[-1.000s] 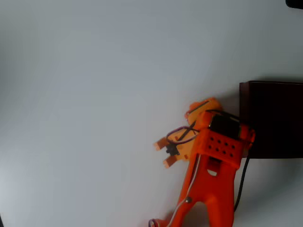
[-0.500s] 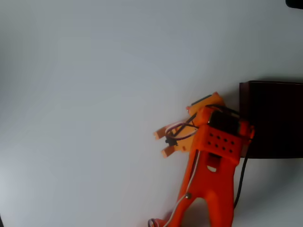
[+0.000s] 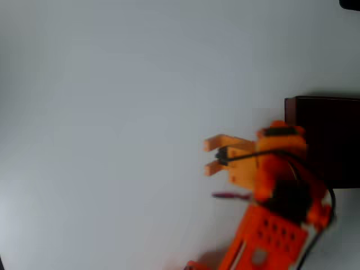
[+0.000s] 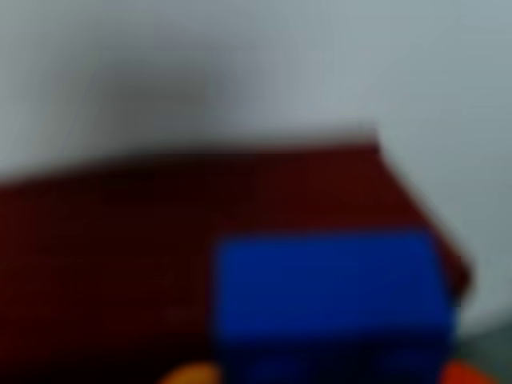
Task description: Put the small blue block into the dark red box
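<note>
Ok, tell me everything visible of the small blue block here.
The small blue block shows in the wrist view as a blurred, bright blue rectangle, smooth-faced, wider than tall, filling the lower right. Orange bits of the gripper sit at its lower corners. The dark red box lies behind it. The block is gripped; whether it touches the box cannot be told.

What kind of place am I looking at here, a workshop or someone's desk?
Probably a bare test table for a small hobby robot. A plain pale tabletop holds just an orange arm with a claw and a dark red box. The wrist view shows a blurry blue block near the box.
</note>
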### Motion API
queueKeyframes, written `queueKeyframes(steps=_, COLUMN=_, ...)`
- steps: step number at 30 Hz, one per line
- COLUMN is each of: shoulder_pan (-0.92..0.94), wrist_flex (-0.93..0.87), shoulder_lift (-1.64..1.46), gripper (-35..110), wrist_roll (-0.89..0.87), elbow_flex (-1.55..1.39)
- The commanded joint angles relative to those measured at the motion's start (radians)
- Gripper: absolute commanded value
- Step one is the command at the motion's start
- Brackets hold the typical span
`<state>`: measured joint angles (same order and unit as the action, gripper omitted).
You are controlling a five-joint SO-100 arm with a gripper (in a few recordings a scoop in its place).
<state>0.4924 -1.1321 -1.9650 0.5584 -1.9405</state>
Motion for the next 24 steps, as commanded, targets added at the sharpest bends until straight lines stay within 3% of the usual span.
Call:
queueKeyframes(steps=1, shoulder_pan=0.077, wrist_flex=-0.066, shoulder_lift=-0.183, gripper=0, wrist_roll=-0.057, elbow_flex=0.04)
queueKeyframes(steps=18, shoulder_pan=0.287, wrist_flex=0.117, shoulder_lift=0.264, gripper=0, wrist_roll=-0.279, elbow_flex=0.172)
queueKeyframes(steps=21, shoulder_pan=0.299, wrist_flex=0.127, shoulder_lift=0.311, gripper=14, wrist_roll=-0.273, elbow_flex=0.179)
queueKeyframes(steps=24, shoulder_pan=0.29, wrist_flex=0.127, shoulder_lift=0.305, gripper=17, wrist_roll=-0.264, elbow_flex=0.17)
